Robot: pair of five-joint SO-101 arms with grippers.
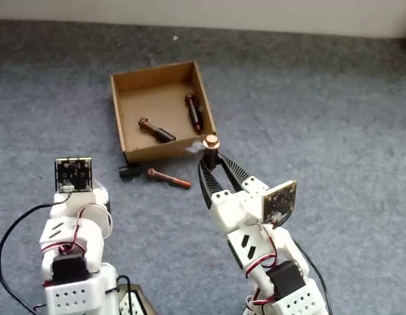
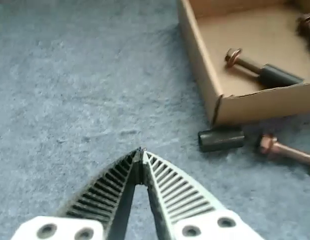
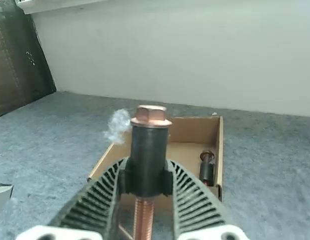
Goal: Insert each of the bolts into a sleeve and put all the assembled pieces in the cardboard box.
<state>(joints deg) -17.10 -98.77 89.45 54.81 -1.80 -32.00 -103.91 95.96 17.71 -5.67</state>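
The cardboard box (image 1: 164,151) holds two bolt-and-sleeve pieces (image 1: 157,130) (image 1: 193,111). In front of it on the carpet lie a loose black sleeve (image 1: 129,171) and a loose copper bolt (image 1: 168,178). My right gripper (image 1: 212,161) (image 3: 146,172) is shut on a black sleeve with a bolt through it (image 3: 147,150), held upright by the box's front right corner. My left gripper (image 2: 141,156) is shut and empty, low over the carpet, short of the sleeve (image 2: 221,139) and bolt (image 2: 285,151). The box (image 2: 265,105) lies just beyond them.
Grey carpet covers the whole work area, with free room left and right of the box. A pale wall (image 3: 195,50) rises behind the box (image 3: 192,130), and dark furniture (image 3: 14,55) stands off to one side.
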